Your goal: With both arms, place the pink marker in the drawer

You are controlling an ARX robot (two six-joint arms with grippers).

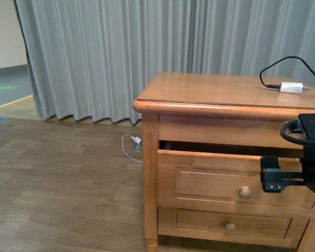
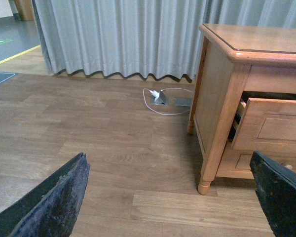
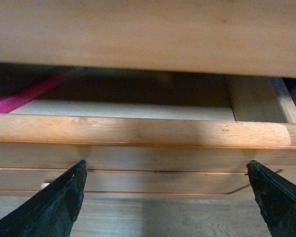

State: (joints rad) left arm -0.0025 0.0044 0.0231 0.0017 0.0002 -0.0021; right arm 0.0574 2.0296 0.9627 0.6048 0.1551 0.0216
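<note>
Already lying inside part-open drawer: marker. Right gripper spread wide, empty, close before drawer front. Left gripper spread too, empty, over floor left of cabinet.

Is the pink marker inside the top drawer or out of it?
Inside. The right wrist view shows the pink marker lying on the floor of the drawer, behind its partly pulled-out front.
</note>
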